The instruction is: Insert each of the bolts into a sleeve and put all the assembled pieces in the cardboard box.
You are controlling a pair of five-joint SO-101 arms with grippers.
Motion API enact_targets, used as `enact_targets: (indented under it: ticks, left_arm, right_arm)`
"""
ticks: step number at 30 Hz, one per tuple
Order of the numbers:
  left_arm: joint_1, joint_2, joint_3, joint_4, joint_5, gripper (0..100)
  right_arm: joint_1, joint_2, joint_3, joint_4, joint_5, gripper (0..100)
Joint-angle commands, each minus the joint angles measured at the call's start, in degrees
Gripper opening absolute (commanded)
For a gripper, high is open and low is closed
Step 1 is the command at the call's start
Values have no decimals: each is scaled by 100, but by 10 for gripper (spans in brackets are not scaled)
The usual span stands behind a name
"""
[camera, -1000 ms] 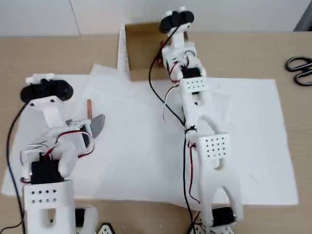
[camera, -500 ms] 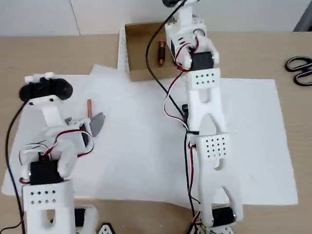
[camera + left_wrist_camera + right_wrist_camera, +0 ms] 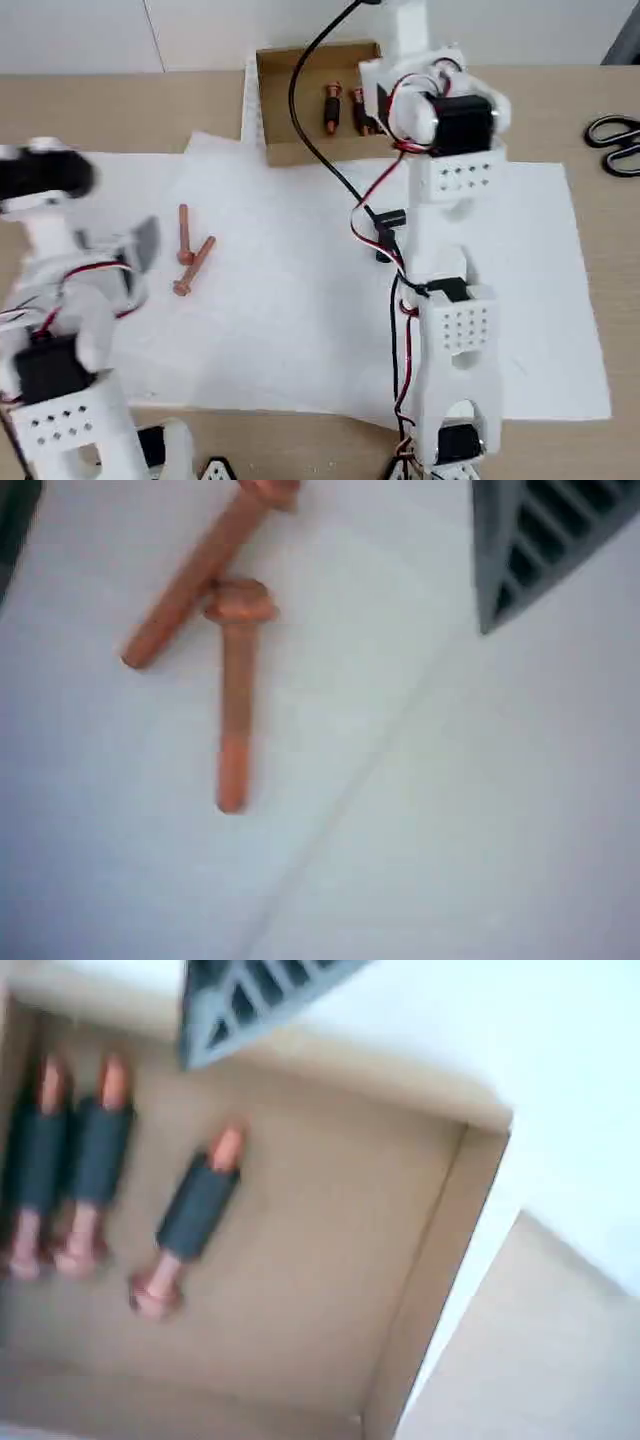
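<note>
Light wooden table [image 3: 120, 100] under pale wall [image 3: 200, 30]. Wide white sheet [image 3: 300, 330] covers most of table. Black-handled scissors [image 3: 618, 145] on bare wood at right edge. Brown cardboard box [image 3: 295, 95] at back edge of sheet, with three copper bolts in dark sleeves [image 3: 195, 1210] lying inside. Two bare copper bolts [image 3: 235, 710] on sheet, touching, near left gripper [image 3: 140, 245]. Right gripper [image 3: 250, 1000] above box. Jaw state of both: cannot tell.

No text, label, number or sign is legible, neither on the cardboard box [image 3: 290, 100] nor on the bolts [image 3: 185, 235] and white sheet [image 3: 300, 300] near it.
</note>
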Motion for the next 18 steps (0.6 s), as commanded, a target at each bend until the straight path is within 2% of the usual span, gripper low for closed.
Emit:
enact_targets:
  ticks: [1,8,13,18]
  left_arm:
    - [-475,-105,-620,325,-62,288]
    - [-563,-105,-1130,1723,-62,288]
    - [-545,-79,-1059,1881,-62,288]
    - [-545,-88,-778,1741,-70,288]
  right_arm:
    - [268,-998,-237,119,35,162]
    - [919,-1631,-237,189,35,162]
    - [1349,-1824,-237,215,62,162]
    - [1156,-2273,-114,233,62,162]
